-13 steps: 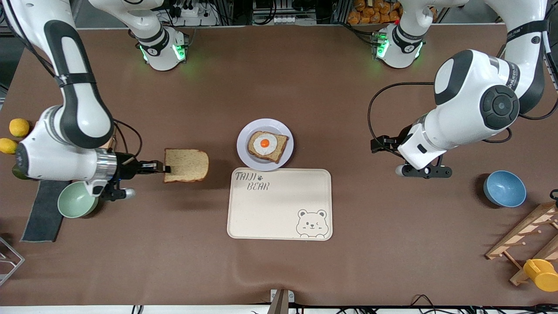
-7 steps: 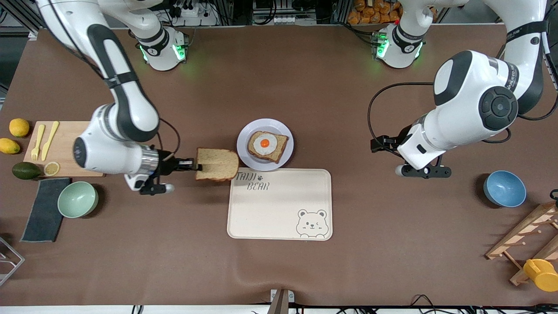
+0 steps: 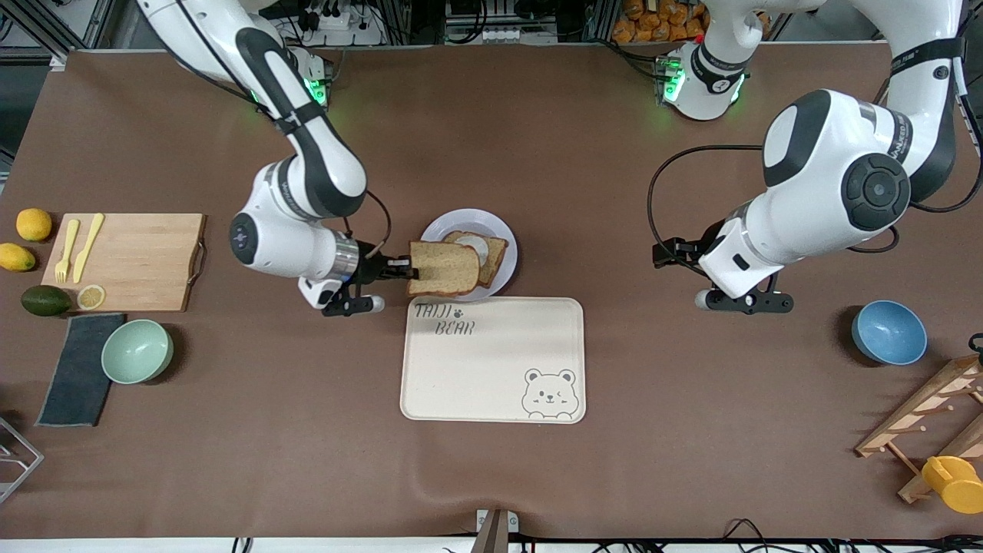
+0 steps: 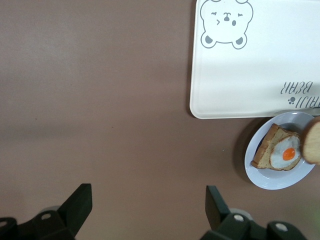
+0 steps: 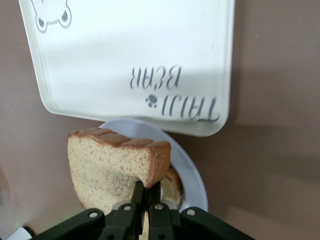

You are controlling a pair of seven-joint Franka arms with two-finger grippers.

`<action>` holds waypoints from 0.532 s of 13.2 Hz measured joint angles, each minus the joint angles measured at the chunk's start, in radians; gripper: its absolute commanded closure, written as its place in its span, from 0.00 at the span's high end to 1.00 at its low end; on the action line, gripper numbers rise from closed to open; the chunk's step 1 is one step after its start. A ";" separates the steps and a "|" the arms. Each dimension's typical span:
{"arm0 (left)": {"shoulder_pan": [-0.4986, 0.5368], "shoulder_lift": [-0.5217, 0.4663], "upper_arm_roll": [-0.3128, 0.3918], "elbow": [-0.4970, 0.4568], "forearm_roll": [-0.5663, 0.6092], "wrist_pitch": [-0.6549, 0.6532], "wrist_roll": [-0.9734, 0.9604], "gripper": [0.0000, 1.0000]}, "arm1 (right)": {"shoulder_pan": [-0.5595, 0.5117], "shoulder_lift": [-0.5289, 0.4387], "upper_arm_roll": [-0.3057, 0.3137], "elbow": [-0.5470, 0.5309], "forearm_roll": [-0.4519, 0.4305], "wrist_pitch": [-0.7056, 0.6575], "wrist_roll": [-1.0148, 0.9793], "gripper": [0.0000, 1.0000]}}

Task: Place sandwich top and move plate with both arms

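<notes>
1. Brown table (image 3: 491, 476) seen from a high camera facing two white robot arms.
2. Near the table's middle sits the plate (image 3: 503, 230), small, round and pale lavender-white, bearing a bread slice with a fried egg (image 3: 484, 250).
3. The right gripper (image 3: 405, 269) is clamped on one edge of the sandwich top (image 3: 441, 269), a plain brown bread slice, and holds it in the air over the plate, toward the right arm's end of it, so that it hides part of the egg slice.
4. In the right wrist view the fingers (image 5: 137, 192) pinch the slice's edge, with the plate's rim (image 5: 192, 172) below it.
5. A cream tray (image 3: 491, 361) with a bear drawing lies just beside the plate, nearer the front camera.
6. The left gripper (image 3: 749, 302) waits above bare table toward the left arm's end, jaws spread wide and holding nothing.
7. A blue bowl (image 3: 888, 332) sits toward the left arm's end; a green bowl (image 3: 137, 351) and a wooden cutting board (image 3: 130, 261) sit toward the right arm's end.
</notes>
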 measured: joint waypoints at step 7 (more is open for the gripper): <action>0.000 -0.004 0.000 -0.007 0.000 0.000 0.005 1.00 | 0.100 0.000 0.000 -0.092 0.084 0.137 0.000 0.00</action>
